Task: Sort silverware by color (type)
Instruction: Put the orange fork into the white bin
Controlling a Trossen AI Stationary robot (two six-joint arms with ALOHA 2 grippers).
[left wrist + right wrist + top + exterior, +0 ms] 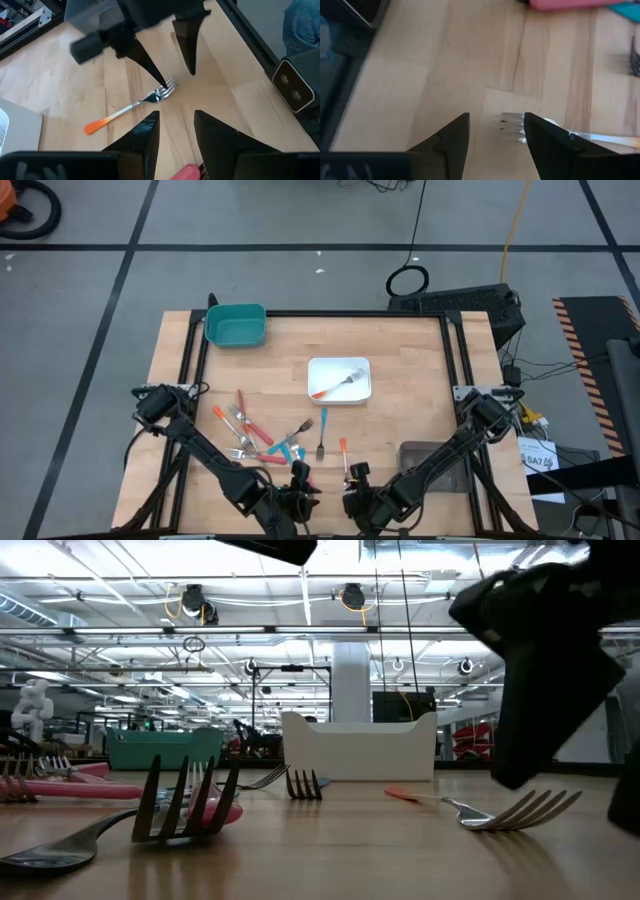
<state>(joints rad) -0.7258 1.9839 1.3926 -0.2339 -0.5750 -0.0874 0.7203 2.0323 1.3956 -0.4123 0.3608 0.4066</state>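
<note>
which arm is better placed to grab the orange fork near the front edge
Right, likely. The right hand is open right over the tines of the orange fork. The left hand sits higher up, near a pink handle.

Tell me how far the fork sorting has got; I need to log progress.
Done: one orange-handled fork lies in the white tray; the teal tray looks empty. In hand: the right gripper, open, is down over the orange fork at the near edge. Left: the loose forks on the table. The left gripper is partly open nearby.
</note>
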